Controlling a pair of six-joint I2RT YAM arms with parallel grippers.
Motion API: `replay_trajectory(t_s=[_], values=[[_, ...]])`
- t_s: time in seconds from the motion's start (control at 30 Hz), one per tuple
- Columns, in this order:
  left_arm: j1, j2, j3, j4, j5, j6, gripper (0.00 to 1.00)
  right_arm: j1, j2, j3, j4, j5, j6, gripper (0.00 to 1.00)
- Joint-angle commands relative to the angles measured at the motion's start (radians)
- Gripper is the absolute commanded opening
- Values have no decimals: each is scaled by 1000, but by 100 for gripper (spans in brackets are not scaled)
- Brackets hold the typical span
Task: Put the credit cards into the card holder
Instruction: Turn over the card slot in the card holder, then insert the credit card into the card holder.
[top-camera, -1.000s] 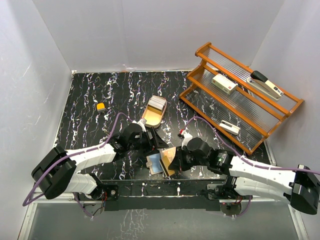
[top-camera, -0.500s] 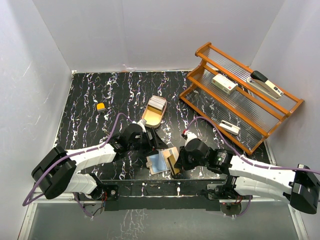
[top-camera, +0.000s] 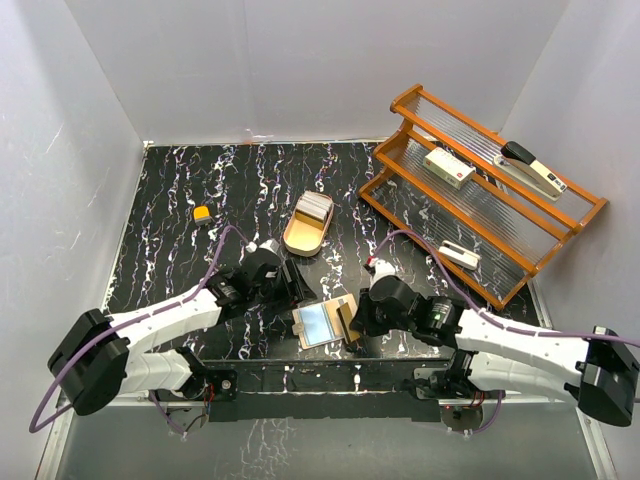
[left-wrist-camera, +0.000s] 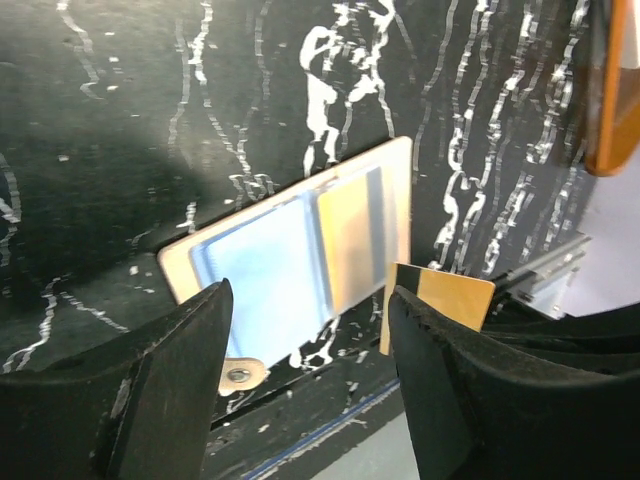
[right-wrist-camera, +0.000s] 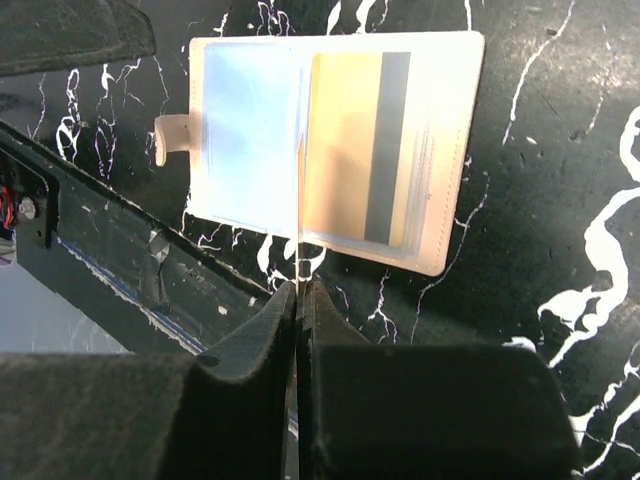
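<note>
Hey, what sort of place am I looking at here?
Most likely a robot test booth in a lab, not a real office: plain white panels box in a black marbled table, and a wooden rack with a stapler looks like a staged prop.

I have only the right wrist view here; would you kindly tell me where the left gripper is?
Observer: The left gripper stands open off the card holder's far left corner, nothing between its fingers.
Operator: Thank you. Is anything else waiting to go in?
Observer: Yes, a stack of credit cards lies in the gold tray beyond the holder.
Operator: And on my side, how do things stand?
Observer: The right gripper pinches one credit card standing on edge at the holder's right end; whether it touches, I cannot tell.
</note>
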Motion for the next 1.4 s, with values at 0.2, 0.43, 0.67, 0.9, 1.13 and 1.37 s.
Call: replay_trajectory(t_s=[0.2, 0.43, 0.67, 0.9, 1.13, 1.37], values=[[-2, 11, 18, -172, -66, 64, 59, -18, 147, 81, 216, -42, -40, 0], [-2, 69, -13, -130, -34, 76, 57, -65, 207, 70, 284, -117, -75, 0], [-2, 92, -42, -110, -40, 68, 50, -123, 254, 35, 344, -164, -76, 0], [-3, 94, -69, -91, -45, 64, 35, -190, 277, -22, 420, -261, -89, 0], [-3, 94, -65, -104, -72, 67, 20, -229, 279, -84, 467, -310, -90, 0], [-1, 94, -60, -98, -79, 67, 9, -249, 288, -130, 522, -359, -73, 0]])
